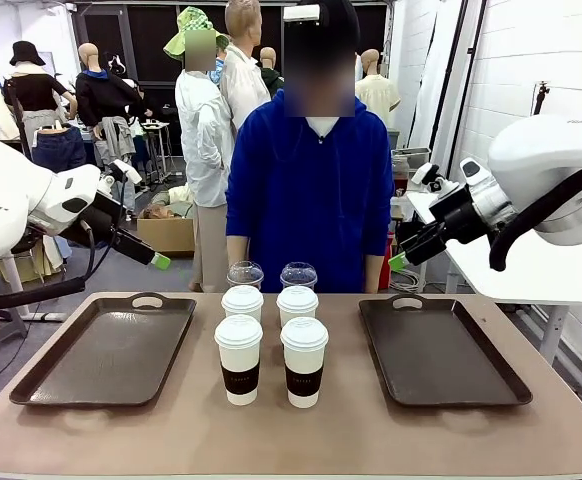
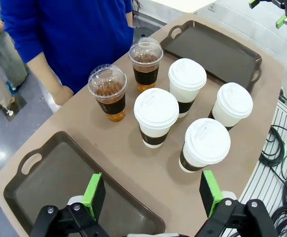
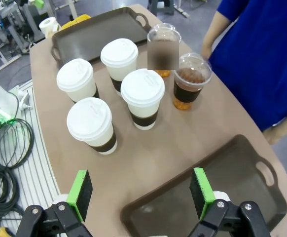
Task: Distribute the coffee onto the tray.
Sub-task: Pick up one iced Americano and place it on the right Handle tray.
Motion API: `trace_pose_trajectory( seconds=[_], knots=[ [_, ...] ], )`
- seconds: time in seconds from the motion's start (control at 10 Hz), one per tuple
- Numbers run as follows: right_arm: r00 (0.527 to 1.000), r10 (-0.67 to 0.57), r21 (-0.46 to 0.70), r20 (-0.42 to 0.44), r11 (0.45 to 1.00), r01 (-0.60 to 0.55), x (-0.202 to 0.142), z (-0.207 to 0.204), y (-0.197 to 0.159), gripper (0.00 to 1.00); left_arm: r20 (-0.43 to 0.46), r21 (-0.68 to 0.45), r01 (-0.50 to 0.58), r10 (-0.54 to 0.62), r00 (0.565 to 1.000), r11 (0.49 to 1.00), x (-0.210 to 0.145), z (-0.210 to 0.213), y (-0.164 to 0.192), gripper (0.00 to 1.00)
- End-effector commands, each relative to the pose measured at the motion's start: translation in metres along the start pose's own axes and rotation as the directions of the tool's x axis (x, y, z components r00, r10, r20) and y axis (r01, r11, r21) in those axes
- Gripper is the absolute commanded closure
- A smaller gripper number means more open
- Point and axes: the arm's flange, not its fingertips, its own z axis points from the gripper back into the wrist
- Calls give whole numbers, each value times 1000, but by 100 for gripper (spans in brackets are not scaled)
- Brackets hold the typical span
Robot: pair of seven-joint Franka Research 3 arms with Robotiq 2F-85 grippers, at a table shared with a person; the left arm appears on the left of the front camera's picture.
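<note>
Green pads spread wide and holding nothing, the left gripper [image 2: 152,195] hangs in the air over the left end of the table [image 1: 351,430]. The right gripper [image 3: 140,193], black and angular, hovers just as open over the table's right end.

Six coffees stand upright at the table's middle, on its smooth tan top, in three rows of two. Four tapered white paper cups [image 1: 239,358], each with a flat white plastic lid and a dark brown sleeve around its waist, fill the two rows nearer the robot's edge of the table. Two clear plastic cups [image 1: 245,274] with glossy domed lids, brown drink showing through their walls, make up the row nearest the table's far edge.

The left-hand tray [image 1: 151,300] and the right-hand tray [image 1: 407,302] lie flat toward the table's two ends. Both are dark brown rectangles with rounded corners, raised rims and loop handles, and no cup rests on either. A person [image 1: 311,190] in a blue fleece top stands at the table's far edge.
</note>
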Motion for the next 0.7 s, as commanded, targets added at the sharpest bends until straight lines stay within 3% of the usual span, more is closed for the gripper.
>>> trace_pose_trajectory(
  seconds=[0.0, 0.6],
  knots=[
    [1000, 11, 22, 21, 1000, -11, -2, 1, 0, 0, 12, -9, 1, -1, 1000, 1000, 1, 2, -1, 0],
    [1000, 11, 22, 21, 1000, -11, -2, 1, 0, 0, 12, -9, 1, -1, 1000, 1000, 1, 2, -1, 0]
  ],
)
